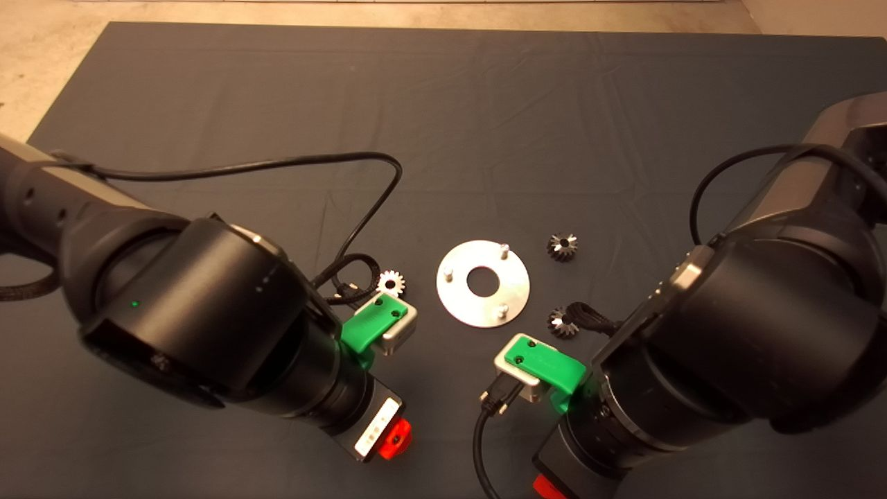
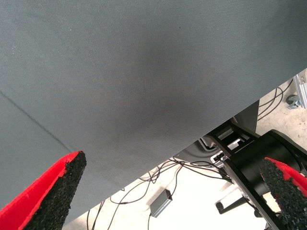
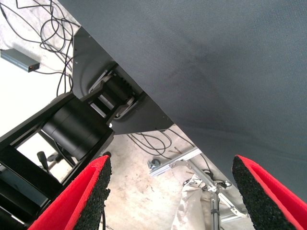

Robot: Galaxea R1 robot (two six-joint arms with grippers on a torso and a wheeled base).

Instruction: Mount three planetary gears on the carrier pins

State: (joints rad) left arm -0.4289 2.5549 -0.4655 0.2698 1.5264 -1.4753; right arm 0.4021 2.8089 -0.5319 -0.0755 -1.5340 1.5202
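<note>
A shiny round disc (image 1: 483,283) with a large centre hole lies at mid mat. Three carrier pins stand on it, bare: one far (image 1: 505,247), one left (image 1: 449,273), one near (image 1: 504,310). A silver planetary gear (image 1: 391,282) lies left of the disc. Two dark planetary gears lie to its right, one far (image 1: 562,247) and one near (image 1: 563,322). My left gripper (image 1: 395,439) (image 2: 172,165) hangs open and empty over the mat's near edge, near-left of the disc. My right gripper (image 1: 547,487) (image 3: 171,163) is open and empty at the near edge, near-right of the disc.
A black cable (image 1: 374,201) loops over the mat from the left arm towards the silver gear. Both wrist views look past the mat's edge (image 2: 144,96) at the floor, with cables (image 3: 57,28) and the robot's base (image 3: 76,129).
</note>
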